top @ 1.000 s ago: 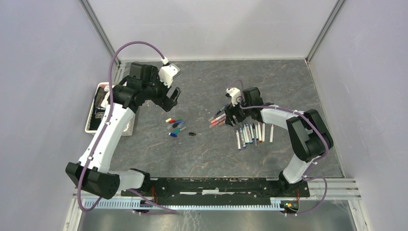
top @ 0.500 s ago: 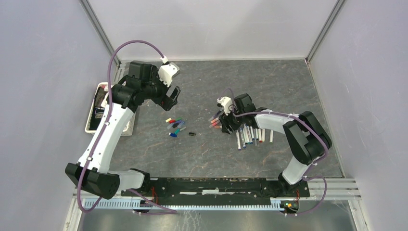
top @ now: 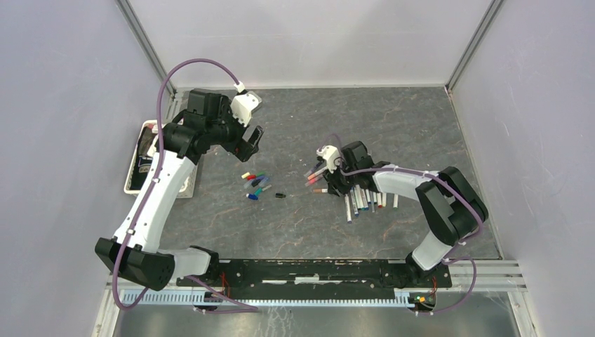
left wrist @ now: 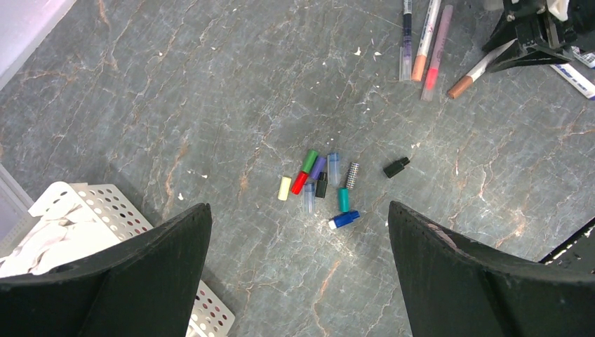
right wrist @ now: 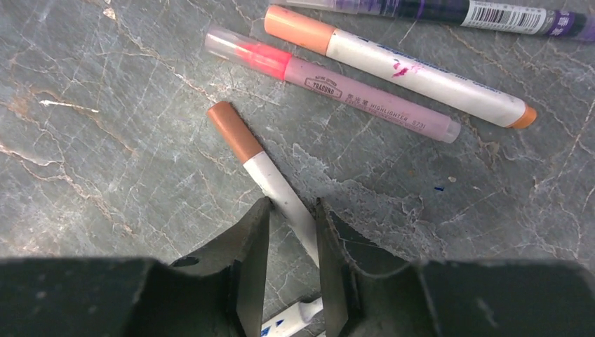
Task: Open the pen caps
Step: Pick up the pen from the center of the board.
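Right hand [right wrist: 291, 205], narrower than before, astride brown-capped pen [right wrist: 261, 167]

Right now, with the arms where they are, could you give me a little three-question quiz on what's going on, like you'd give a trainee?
1. True or false: the left pincer is holding a cap.
2. Which pen do the fingers of the right pincer straddle? A) the brown-capped pen B) the pink highlighter C) the orange-capped pen
3. Fill in: the lone cap lying apart from the cluster of loose caps is coloured ____.

Key: 1 false: it hangs wide open and empty above the caps. 2 A. 3 black.
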You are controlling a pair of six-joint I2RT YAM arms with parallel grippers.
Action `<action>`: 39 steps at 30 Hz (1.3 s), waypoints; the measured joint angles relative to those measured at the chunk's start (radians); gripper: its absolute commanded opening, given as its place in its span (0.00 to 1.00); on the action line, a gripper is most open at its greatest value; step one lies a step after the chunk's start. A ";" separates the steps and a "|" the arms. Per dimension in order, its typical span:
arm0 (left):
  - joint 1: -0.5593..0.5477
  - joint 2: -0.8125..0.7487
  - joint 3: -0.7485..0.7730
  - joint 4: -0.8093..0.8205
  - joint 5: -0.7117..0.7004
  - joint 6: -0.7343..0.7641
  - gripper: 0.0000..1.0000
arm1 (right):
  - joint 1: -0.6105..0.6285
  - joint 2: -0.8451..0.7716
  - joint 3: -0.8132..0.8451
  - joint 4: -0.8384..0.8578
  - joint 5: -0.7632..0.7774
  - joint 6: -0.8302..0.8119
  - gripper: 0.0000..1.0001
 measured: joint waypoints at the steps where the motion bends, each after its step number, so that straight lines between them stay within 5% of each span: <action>1: 0.000 0.000 0.000 0.000 0.000 0.000 1.00 | 0.009 -0.005 -0.013 0.018 0.011 -0.001 0.29; 14: 0.000 0.000 0.000 0.000 0.000 0.000 1.00 | 0.092 -0.025 -0.074 0.159 0.090 -0.053 0.01; 24: 0.000 0.000 0.000 -0.002 0.014 0.000 1.00 | 0.100 -0.063 -0.069 0.179 0.093 -0.097 0.00; 30: 0.003 -0.013 -0.023 -0.040 0.142 0.050 1.00 | 0.100 -0.129 0.035 0.097 -0.039 -0.042 0.00; 39: -0.032 -0.119 -0.234 -0.166 0.451 0.361 1.00 | 0.100 -0.241 0.006 0.150 -0.411 0.217 0.00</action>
